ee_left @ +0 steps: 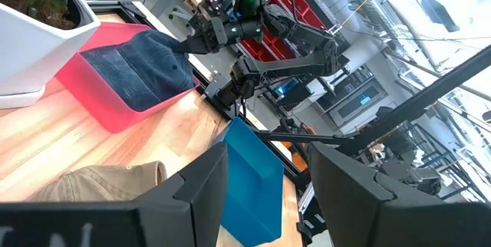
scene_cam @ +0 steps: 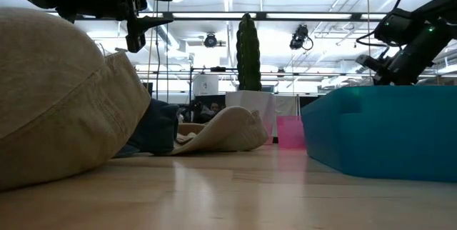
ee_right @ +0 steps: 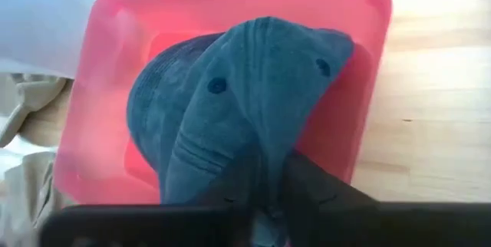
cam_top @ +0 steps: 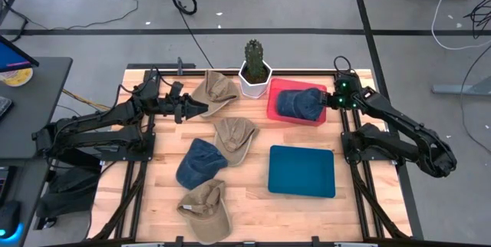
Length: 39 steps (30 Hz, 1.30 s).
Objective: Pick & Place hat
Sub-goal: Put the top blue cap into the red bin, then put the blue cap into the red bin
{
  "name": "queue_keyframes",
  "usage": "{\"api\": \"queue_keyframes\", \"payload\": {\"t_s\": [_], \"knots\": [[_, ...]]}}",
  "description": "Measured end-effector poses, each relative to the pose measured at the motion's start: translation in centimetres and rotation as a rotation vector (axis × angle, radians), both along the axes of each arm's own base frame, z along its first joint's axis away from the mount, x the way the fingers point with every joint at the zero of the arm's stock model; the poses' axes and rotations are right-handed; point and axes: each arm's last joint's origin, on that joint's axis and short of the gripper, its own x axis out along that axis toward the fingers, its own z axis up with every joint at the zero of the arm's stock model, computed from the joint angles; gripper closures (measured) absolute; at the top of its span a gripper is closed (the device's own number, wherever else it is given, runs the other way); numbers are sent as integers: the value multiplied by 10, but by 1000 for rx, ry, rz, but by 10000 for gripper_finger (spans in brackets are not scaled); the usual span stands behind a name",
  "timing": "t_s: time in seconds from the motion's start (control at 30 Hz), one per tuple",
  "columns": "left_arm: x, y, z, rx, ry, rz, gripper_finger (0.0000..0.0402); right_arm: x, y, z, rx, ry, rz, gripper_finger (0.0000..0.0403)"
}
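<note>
I'm releasing the denim hat with my right gripper, fingers narrowly parted around its fabric, leaving it in the red bin at table's 1 o'clock. Left gripper is waiting half-open, empty.

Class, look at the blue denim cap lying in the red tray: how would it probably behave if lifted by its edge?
The blue denim cap would probably flop: its crown already lies creased and caved in the red plastic tray. It looks light, being thin cloth. Its stiffer brim may hold its shape. The right pincer sits at its edge.
</note>
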Motion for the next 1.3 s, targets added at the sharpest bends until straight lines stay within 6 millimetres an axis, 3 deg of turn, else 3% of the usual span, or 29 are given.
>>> {"api": "queue_keyframes", "payload": {"t_s": [0.23,0.43,0.63,1.03,1.17,1.3], "knots": [[0,0,0,10,0,-1,213,4,0,3,52,-123,54,226],[0,0,0,2,0,-1,213,2,1,1,96,-122,29,183],[0,-1,-3,-18,29,-21,213,-6,1,10,103,-102,-1,185],[-1,-2,-9,-57,88,-47,213,-15,10,91,2,-14,114,207],[-1,-3,-12,-111,119,-63,213,-16,22,118,-46,-79,172,221],[-2,-3,-14,-161,132,-60,213,-16,35,134,-75,-188,223,264]]}}
